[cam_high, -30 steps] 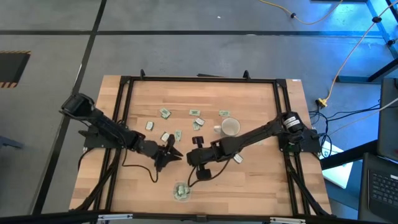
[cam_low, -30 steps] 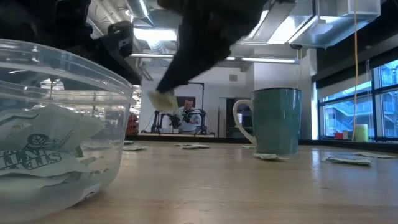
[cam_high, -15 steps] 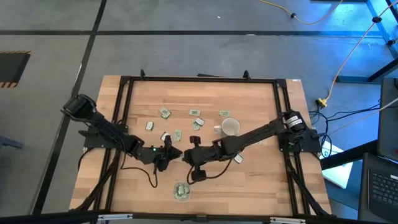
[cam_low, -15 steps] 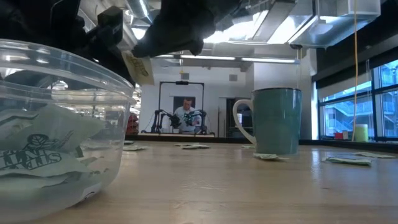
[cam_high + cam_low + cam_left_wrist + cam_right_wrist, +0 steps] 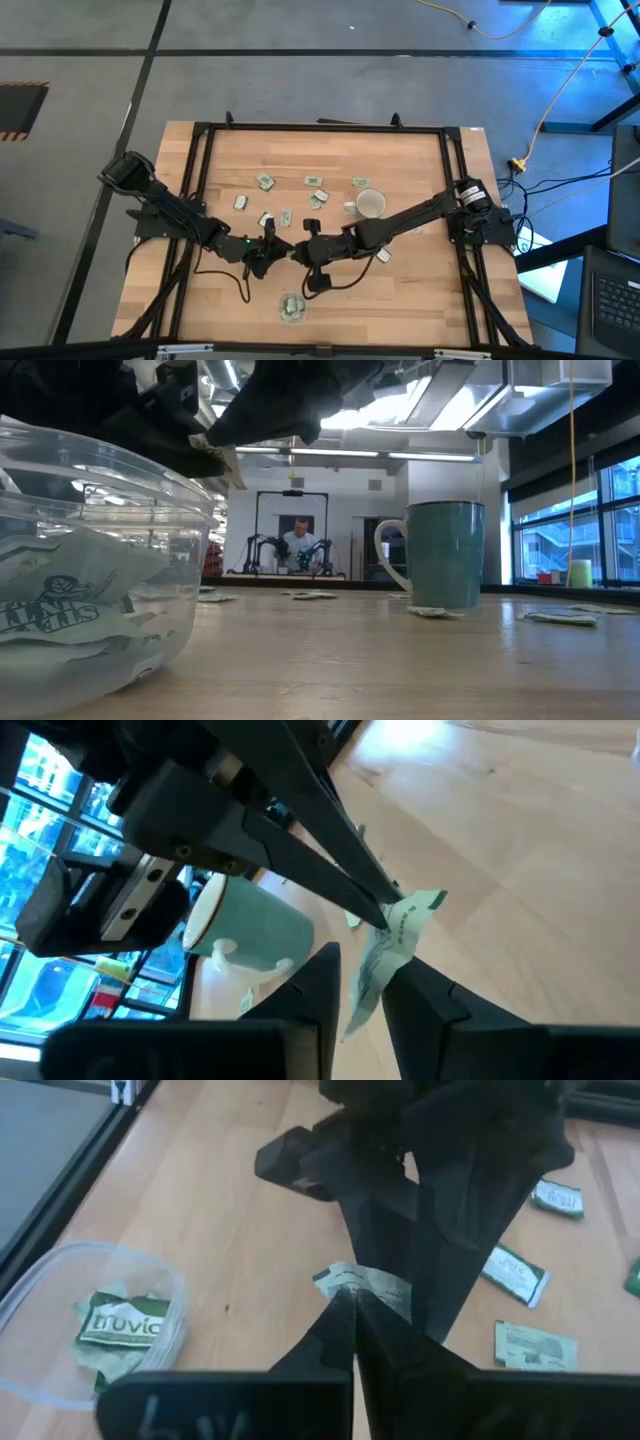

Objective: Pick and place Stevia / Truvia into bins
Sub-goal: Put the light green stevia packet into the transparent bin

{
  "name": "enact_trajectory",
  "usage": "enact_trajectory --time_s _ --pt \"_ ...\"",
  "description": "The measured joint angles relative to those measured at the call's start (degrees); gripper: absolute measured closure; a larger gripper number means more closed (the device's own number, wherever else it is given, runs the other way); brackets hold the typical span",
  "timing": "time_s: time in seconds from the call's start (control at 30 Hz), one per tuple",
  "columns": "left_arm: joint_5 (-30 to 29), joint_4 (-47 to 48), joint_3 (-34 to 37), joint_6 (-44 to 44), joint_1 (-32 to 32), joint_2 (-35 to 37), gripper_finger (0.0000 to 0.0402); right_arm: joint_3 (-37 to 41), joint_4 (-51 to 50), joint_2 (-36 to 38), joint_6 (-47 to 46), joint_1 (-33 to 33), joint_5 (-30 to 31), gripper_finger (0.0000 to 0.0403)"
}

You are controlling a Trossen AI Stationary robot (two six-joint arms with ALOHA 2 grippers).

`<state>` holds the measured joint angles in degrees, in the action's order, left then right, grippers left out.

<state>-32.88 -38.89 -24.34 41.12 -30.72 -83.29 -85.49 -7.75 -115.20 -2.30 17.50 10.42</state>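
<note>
One sachet point(image 5: 362, 1287) is pinched in the air by the right gripper point(image 5: 352, 1302), fingers pressed together, between the spread fingers of the left gripper point(image 5: 360, 982); about nine sachets lie on the counter point(image 5: 420, 290), one dish point(image 5: 292, 308) holds more.

one green-and-white sachet point(image 5: 362, 1287) hangs crumpled above the table's middle. others point(image 5: 290, 199) lie flat toward the far edge. clear dish point(image 5: 292, 309) near the front edge holds several.
</note>
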Motion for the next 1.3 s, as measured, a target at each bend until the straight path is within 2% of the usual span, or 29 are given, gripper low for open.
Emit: enact_trajectory --time_s 0.2,0.3,0.5,0.63,0.77,0.83,0.93,1.13,1.23,1.3 --pt "0.1 0.1 0.0 0.0 0.0 0.0 0.0391 0.0 1.0 0.0 1.5 0.2 0.1 0.0400" --pt "0.1 0.1 0.0 0.0 0.0 0.0 0.0394 0.0 0.9 0.0 2.4 0.2 0.1 0.0394" --pt "0.0 0.1 0.0 -3.7 0.0 0.0 0.0396 0.0 -2.9 2.2 5.6 0.9 0.6 0.0336" --pt "0.8 0.1 0.0 -10.4 0.0 0.0 0.0396 0.0 -10.2 5.5 4.0 2.1 3.0 0.0294" --pt "3.4 0.2 0.1 -23.5 0.5 0.7 0.0396 2.5 -14.1 8.3 0.6 3.7 3.9 0.0278" --pt "7.0 2.3 -0.4 -29.1 1.3 1.1 0.0397 5.5 -13.5 9.1 -1.4 4.2 4.0 0.0277" --pt "16.1 10.3 -4.4 -36.6 2.7 1.2 0.0397 10.9 -11.1 10.4 -4.9 4.6 3.9 0.0276" --pt "28.1 36.0 -18.5 -49.9 3.6 0.4 0.0397 16.4 -9.3 11.1 -9.7 4.4 4.1 0.0275" --pt "34.7 42.5 -23.6 -56.8 3.6 -0.3 0.0394 17.2 -9.2 11.1 -11.1 4.5 4.1 0.0275" --pt "38.5 43.0 -25.6 -60.7 3.8 -0.9 0.0392 17.3 -9.2 11.1 -11.4 4.5 4.1 0.0275"
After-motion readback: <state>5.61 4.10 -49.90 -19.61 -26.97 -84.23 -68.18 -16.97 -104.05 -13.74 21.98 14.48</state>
